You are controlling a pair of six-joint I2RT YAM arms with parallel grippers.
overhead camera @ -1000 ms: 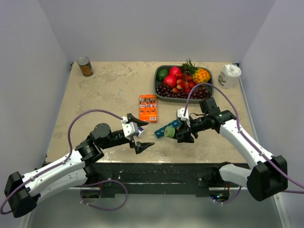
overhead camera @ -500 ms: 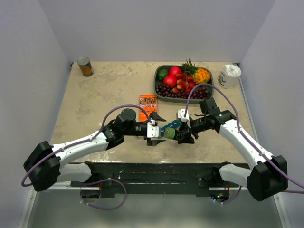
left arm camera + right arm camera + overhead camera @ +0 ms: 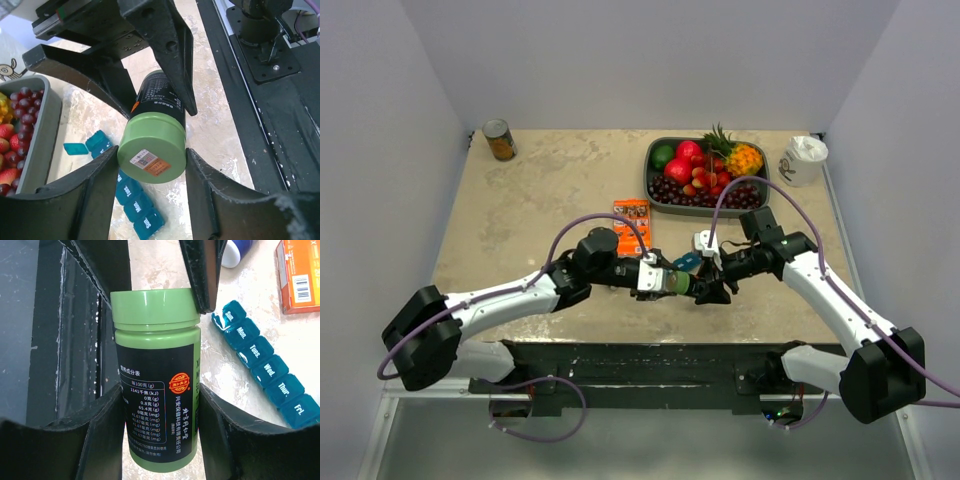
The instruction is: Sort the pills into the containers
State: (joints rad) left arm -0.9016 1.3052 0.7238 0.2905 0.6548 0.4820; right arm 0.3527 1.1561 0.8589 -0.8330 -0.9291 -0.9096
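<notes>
Your right gripper (image 3: 159, 395) is clamped on the bottle (image 3: 157, 440), which lies sideways with its green lid (image 3: 152, 150) pointing at your left gripper (image 3: 151, 159), squeezed tight on that lid, and the containers (image 3: 265, 365) lie on the worktop (image 3: 150, 265) just underneath.

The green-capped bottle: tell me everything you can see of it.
The bottle is a small plastic cylinder, green with a black label printed in Chinese text and figures. Its smooth green cap is on and carries a small sticker. It is held roughly horizontal over the table, the right arm's fingers clamping its body, the left arm's fingers closed on the cap.
</notes>
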